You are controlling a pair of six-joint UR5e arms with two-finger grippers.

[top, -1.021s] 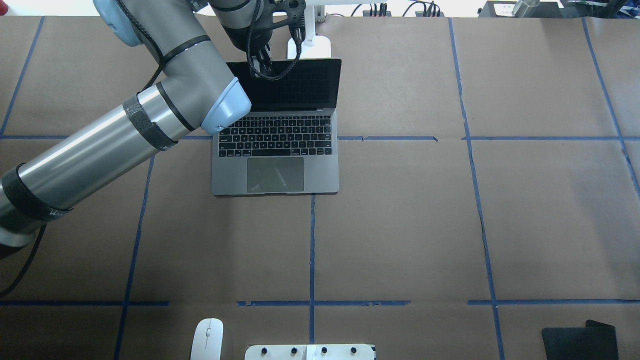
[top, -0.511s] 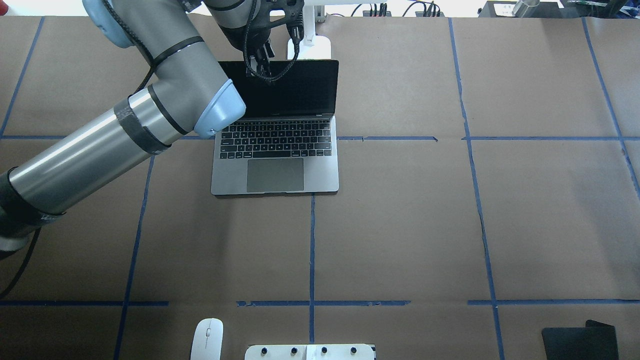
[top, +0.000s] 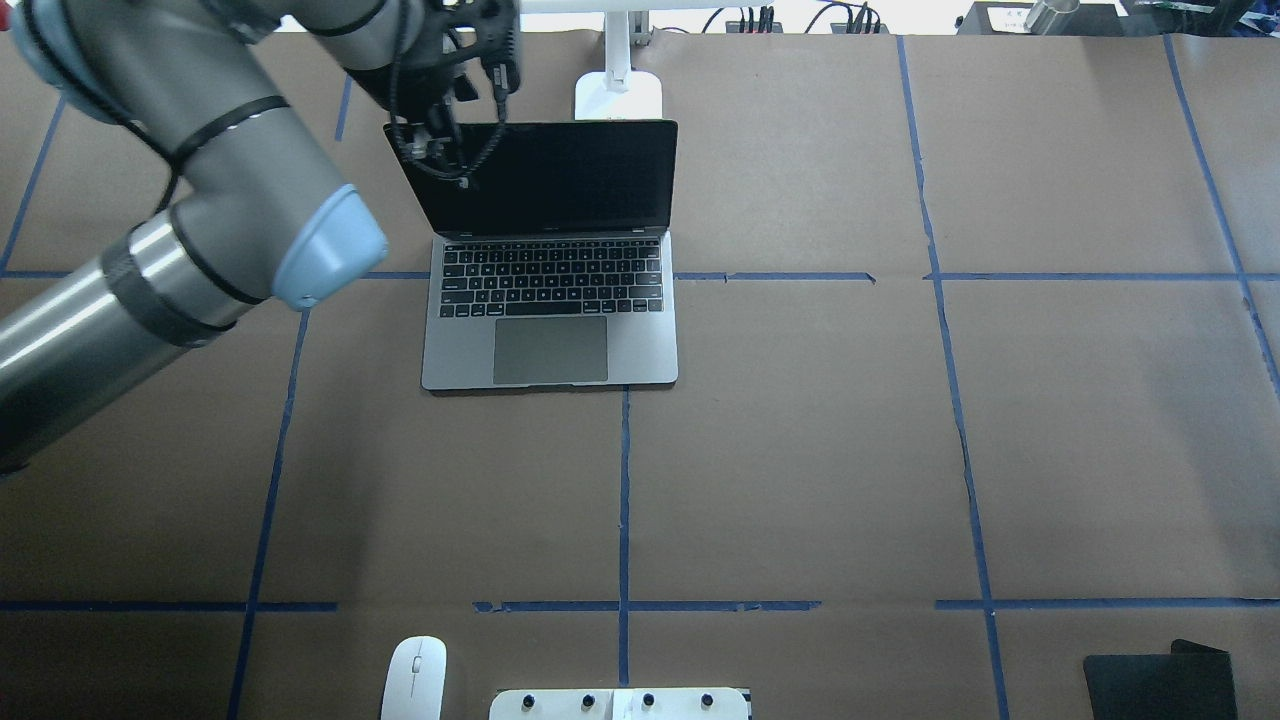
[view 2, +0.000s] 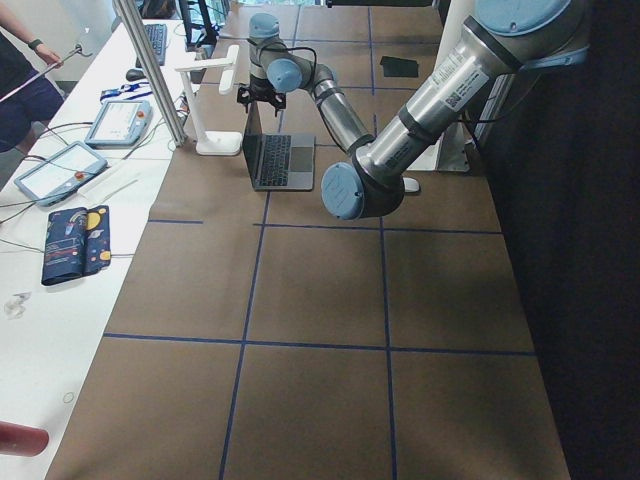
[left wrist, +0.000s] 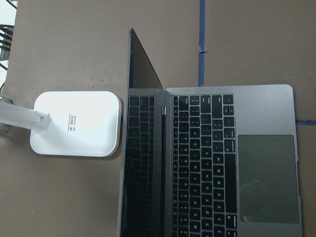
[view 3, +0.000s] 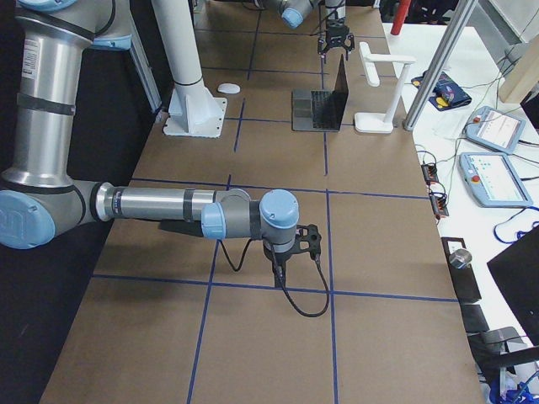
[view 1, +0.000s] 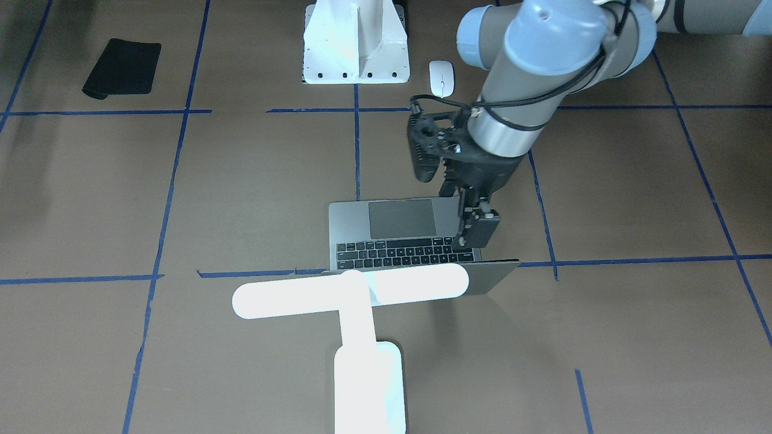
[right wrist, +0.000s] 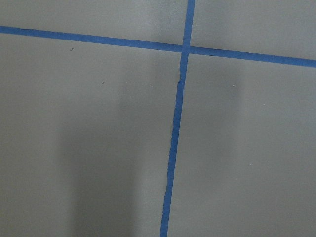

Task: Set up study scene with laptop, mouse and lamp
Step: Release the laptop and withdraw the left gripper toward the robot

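The laptop (top: 550,300) stands open at the table's far middle, with a dark screen, black keys and a large trackpad. It fills the left wrist view (left wrist: 207,163). The lamp (view 1: 356,295) glows behind its lid, with its base (top: 618,95) on the paper. The mouse (top: 413,678) lies at the near edge, left of the pedestal. My left gripper (top: 432,152) hangs at the lid's top left corner, jaws parted and empty; it also shows in the front-facing view (view 1: 477,236). My right gripper (view 3: 280,268) points down over bare paper far from these; it is empty, but I cannot tell whether it is open.
A white bolted pedestal (top: 620,703) stands at the near edge. A black mat (top: 1160,685) lies at the near right corner. Blue tape lines (top: 624,500) cross the brown paper. The right wrist view shows only paper and tape (right wrist: 175,138).
The lid tilted further back. My left arm then swung left along the lid's top edge, from its middle to its left corner, uncovering the keyboard and screen.
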